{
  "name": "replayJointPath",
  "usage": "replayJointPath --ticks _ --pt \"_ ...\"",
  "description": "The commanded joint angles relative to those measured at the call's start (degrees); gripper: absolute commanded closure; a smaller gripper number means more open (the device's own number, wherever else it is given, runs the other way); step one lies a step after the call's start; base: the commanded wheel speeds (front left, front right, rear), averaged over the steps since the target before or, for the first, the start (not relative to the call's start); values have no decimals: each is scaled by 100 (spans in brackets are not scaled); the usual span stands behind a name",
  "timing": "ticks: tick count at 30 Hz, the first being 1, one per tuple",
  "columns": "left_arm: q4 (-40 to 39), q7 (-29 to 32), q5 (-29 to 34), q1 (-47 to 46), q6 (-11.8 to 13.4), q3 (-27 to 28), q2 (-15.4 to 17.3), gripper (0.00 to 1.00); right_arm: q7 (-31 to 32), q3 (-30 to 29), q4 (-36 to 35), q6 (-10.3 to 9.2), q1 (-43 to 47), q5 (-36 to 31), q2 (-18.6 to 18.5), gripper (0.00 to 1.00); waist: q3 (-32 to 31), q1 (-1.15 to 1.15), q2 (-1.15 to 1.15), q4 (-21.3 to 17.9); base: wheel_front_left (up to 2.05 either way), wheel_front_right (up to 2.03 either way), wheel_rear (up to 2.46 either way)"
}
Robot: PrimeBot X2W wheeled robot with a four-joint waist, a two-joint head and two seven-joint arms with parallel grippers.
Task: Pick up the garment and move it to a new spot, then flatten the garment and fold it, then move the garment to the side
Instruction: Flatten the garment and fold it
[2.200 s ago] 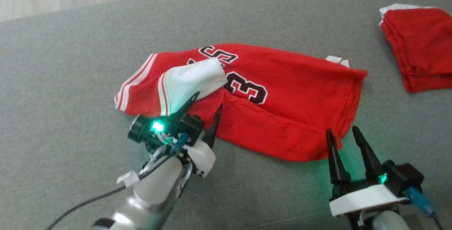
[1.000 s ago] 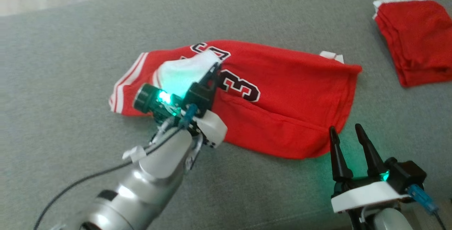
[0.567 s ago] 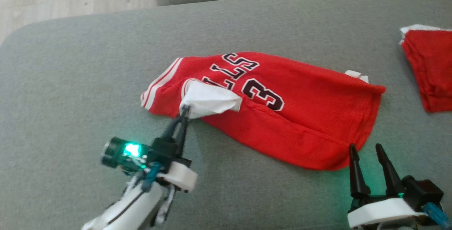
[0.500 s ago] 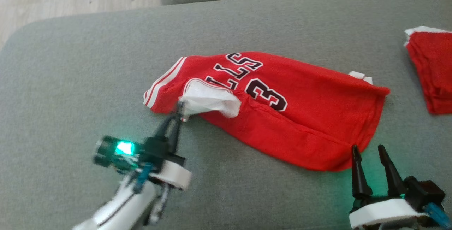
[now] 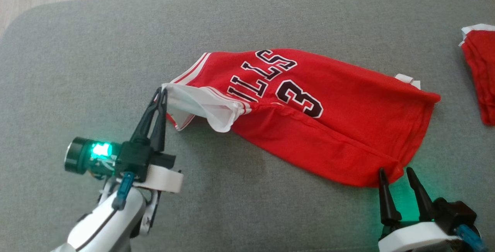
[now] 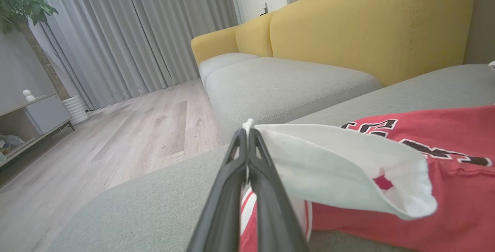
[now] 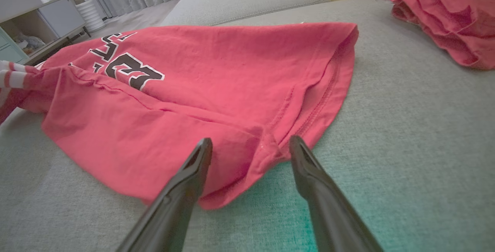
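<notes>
Dragged toward the left edge of the cushion (image 5: 77, 43), the sleeve (image 5: 201, 105) is being stretched off the jersey (image 5: 340, 128), pinched in the clenched left gripper (image 5: 162, 91). The jersey is being kept mid-cushion, while the right gripper (image 5: 395, 171) is being held open at its near-right hem corner.

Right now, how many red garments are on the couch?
2: the jersey lies in the middle, edge pinched by the left gripper; a folded red pile sits at the far right, partly cut off, maybe several pieces.
</notes>
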Motion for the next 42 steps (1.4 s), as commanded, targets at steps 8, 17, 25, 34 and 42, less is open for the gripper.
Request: replayJointPath --ticks 8,17,25,34,42 --pt "-310 99 60 -196 121 269 328 100 -22 41 34 -4 -282 -96 -70 53 34 0 0 1 0 0 0" --pt "-384 123 11 -182 168 319 413 100 -22 49 282 -4 -397 -14 -67 100 -7 0 0 4 0 0 0" --pt "-663 -31 -91 -226 100 631 450 100 -22 -387 -550 -4 -299 -557 -100 100 -397 0 0 -25 0 0 0" --pt "-1729 -87 -199 -1026 -641 1456 591 100 -22 -1131 -2631 -4 -350 -1398 -680 100 -1061 0 0 -32 0 0 0" --pt "-1911 85 -693 -2552 -1362 1988 527 100 -22 -995 -3224 -4 -1751 -1365 -2117 100 -1073 0 0 -270 0 0 0"
